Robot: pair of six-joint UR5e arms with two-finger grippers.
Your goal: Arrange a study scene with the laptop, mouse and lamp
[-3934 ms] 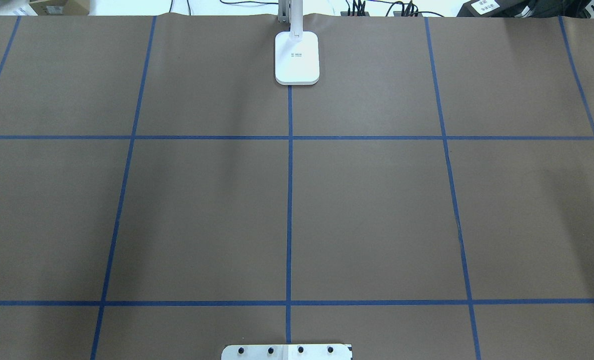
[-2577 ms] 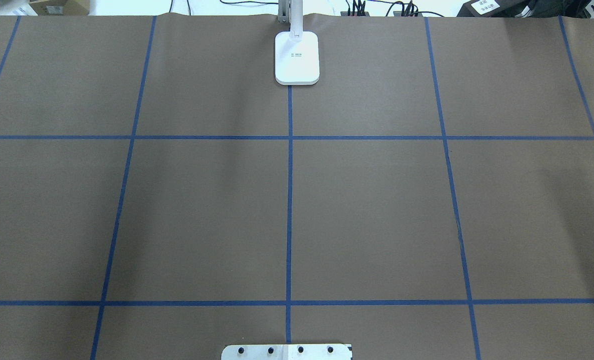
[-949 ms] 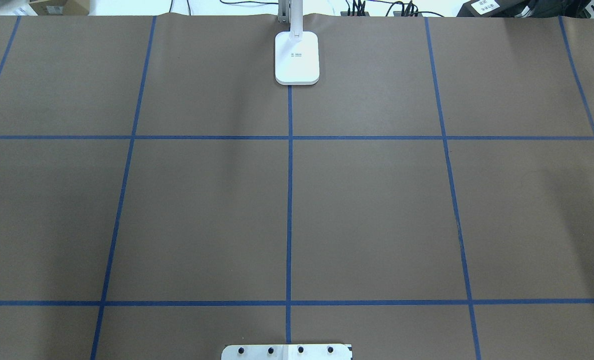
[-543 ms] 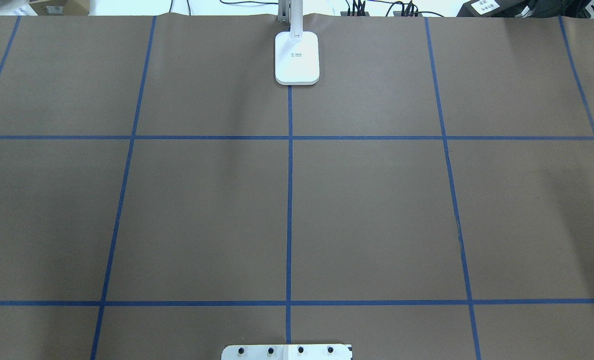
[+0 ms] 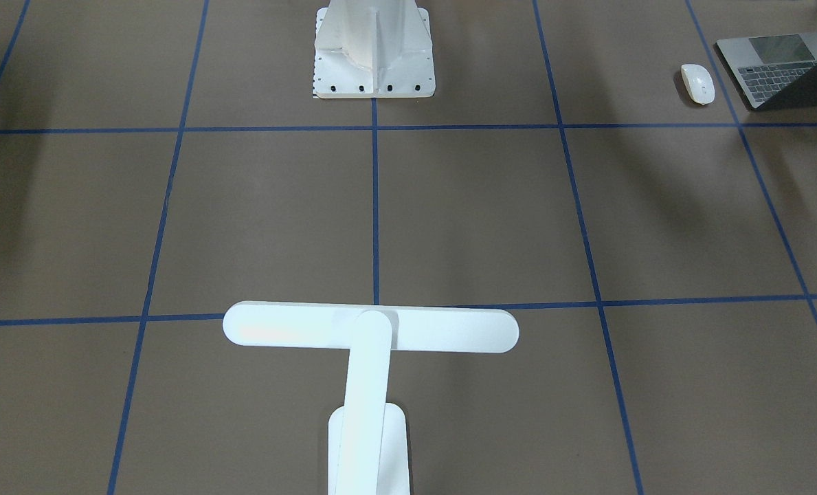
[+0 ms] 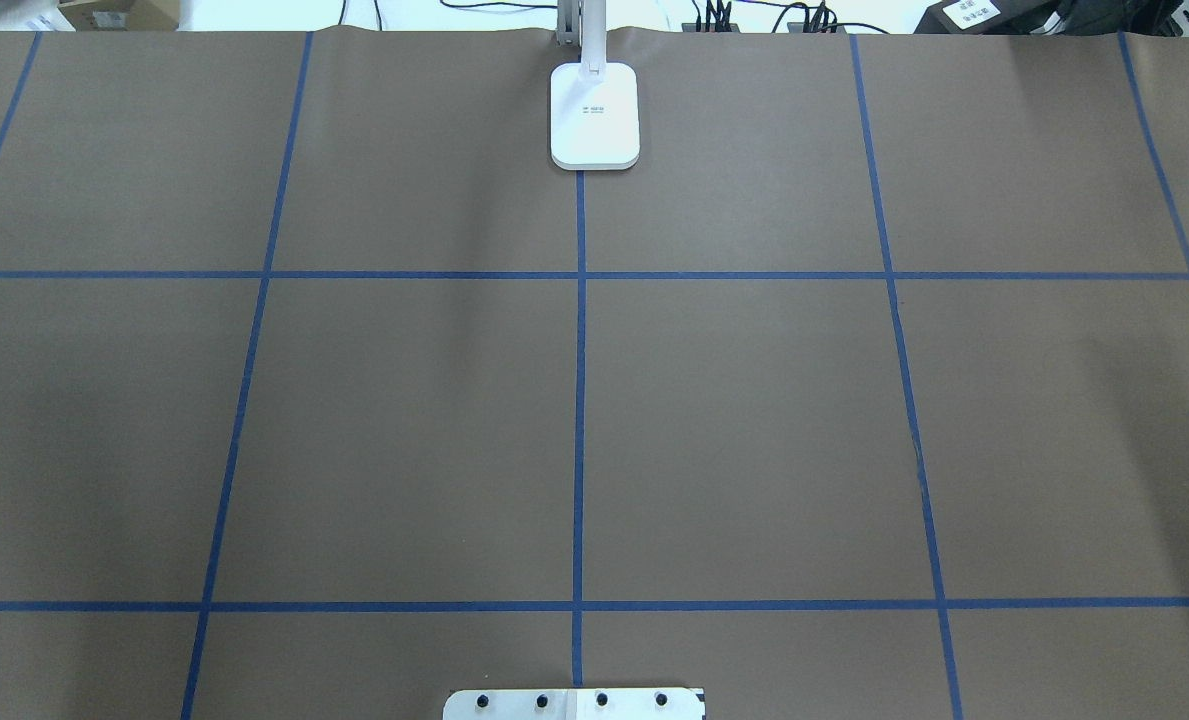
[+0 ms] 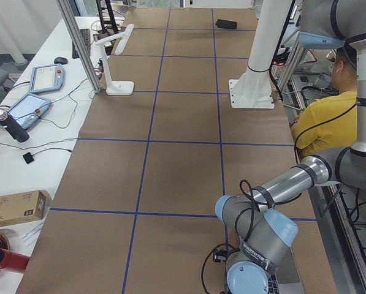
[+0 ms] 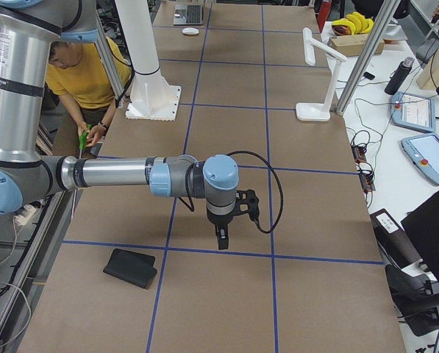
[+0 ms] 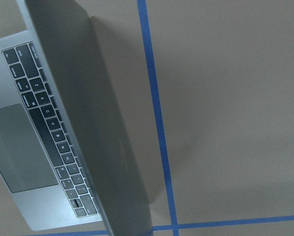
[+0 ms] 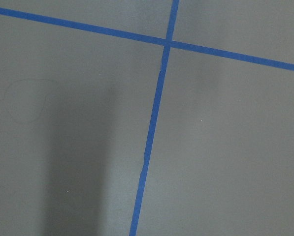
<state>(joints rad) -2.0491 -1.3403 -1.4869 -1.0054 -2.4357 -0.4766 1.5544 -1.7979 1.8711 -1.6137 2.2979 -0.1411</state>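
The white lamp [image 5: 370, 328] stands at the table's far middle edge, its base [image 6: 595, 115] on the centre tape line; it also shows as the lamp [image 8: 318, 66]. The laptop [image 5: 779, 65] lies partly open on the robot's left side, with the white mouse [image 5: 697, 83] just beside it. The left wrist view looks down on the laptop [image 9: 53, 132] and its lid edge. My left arm [image 7: 256, 245] hangs over that spot; I cannot tell its gripper's state. My right gripper [image 8: 223, 239] points down over bare table; I cannot tell if it is open or shut.
The white ribbed pedestal [image 5: 374, 48] stands at the robot's side of the table. A flat black pad [image 8: 134, 267] lies near my right gripper. A person in a yellow shirt [image 7: 320, 122] sits behind the pedestal. Tablets and cables lie on the white bench [image 7: 38, 92].
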